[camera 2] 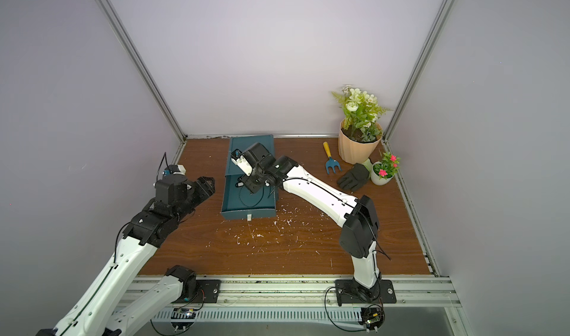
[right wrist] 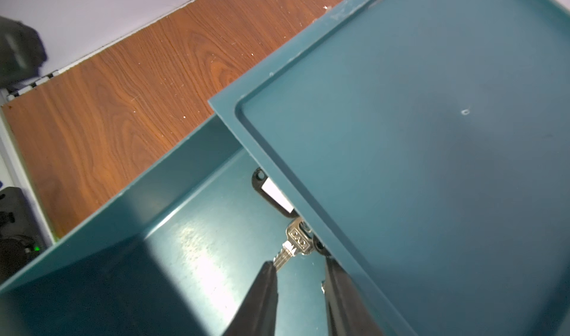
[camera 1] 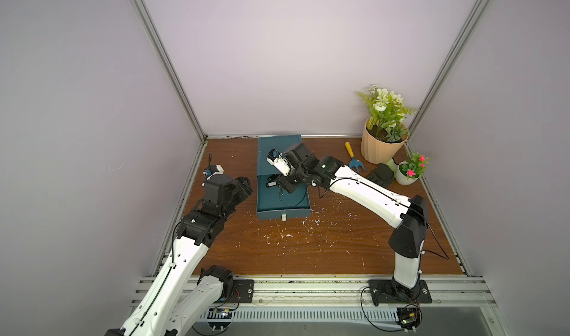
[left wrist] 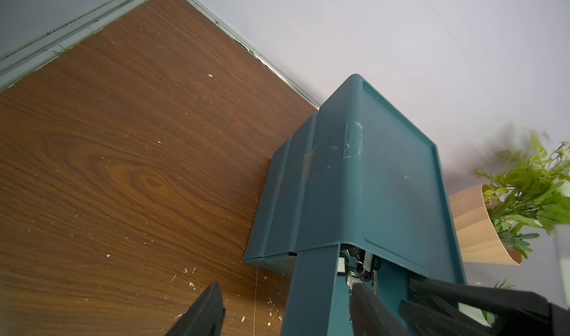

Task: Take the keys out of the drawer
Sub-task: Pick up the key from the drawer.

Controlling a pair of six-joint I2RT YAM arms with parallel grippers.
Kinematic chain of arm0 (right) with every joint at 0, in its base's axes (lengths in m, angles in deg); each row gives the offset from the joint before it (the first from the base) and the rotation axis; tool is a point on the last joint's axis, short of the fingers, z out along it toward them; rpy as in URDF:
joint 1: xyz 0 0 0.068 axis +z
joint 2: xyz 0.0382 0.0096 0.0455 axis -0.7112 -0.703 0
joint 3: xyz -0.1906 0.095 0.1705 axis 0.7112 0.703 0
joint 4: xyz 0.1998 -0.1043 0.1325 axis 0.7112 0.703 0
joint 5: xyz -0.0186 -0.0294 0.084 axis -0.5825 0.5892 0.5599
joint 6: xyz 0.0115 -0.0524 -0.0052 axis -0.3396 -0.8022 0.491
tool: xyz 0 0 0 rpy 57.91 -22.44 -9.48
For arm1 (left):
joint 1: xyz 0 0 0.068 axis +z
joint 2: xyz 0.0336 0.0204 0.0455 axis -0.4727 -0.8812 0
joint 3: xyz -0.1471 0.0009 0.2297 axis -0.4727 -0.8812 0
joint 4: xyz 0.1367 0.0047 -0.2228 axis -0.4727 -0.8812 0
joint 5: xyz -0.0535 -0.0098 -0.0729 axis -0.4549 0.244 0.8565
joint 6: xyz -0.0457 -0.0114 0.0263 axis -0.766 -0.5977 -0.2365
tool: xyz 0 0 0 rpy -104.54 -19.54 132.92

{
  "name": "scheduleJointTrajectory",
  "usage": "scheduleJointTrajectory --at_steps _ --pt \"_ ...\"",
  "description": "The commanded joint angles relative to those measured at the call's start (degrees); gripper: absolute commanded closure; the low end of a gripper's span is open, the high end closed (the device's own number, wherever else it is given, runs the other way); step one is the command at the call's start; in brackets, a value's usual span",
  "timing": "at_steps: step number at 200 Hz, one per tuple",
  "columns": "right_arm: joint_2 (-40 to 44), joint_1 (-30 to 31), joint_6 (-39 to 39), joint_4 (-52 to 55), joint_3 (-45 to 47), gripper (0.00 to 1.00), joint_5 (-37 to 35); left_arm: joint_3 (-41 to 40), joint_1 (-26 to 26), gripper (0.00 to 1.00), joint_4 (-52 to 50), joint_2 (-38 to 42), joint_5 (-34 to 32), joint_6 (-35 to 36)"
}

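Where the keys (right wrist: 294,242) lie: on the floor at the back of the open drawer (right wrist: 172,164), just at the mouth of the cabinet (right wrist: 431,133). The silver head is partly tucked under the cabinet's front lip, and a black tag (right wrist: 271,195) with a white label is seen beside it, also half under the lip.
Long axis: the blade is pointed out of the mouth into the open drawer, toward the right gripper (right wrist: 299,263), and is slanted across the gap between its fingers.
Right gripper: held over the drawer, fingers parted, nothing pinched. The blade tip is seen at one fingertip (right wrist: 269,266); whether it touches cannot be told. The opposite finger is close beside the cabinet lip.
Left gripper (left wrist: 287,286): spread wide and empty, at the drawer wall on the left arm's side. Contact cannot be told.
Nearer arm: judged to be the right, since the bunch lies just ahead of its fingertips.
Coming move: judged to need a short advance down and toward the back edge of the tabletop (camera 1: 308,251) before the blade is closed on. A catch on the lip is the risk.
Other key sets: none made out.
Cabinet: set against the back edge, near its middle, with the drawer drawn toward the front edge.
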Motion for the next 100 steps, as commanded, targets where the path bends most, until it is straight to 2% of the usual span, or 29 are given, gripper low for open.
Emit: scheduleJointTrajectory --at_steps 1,39,100 --pt "0.4 0.8 -1.8 -5.3 1.8 0.67 -2.3 0.2 0.7 0.32 -1.4 0.0 1.5 1.5" --pt "-0.4 1.2 -2.1 -9.7 4.5 0.65 -3.0 0.7 0.7 0.33 -3.0 -0.2 3.4 2.0" --pt "-2.2 1.2 -1.6 -13.3 5.5 0.61 -7.9 2.7 0.7 0.33 -5.3 -0.8 3.8 4.6"
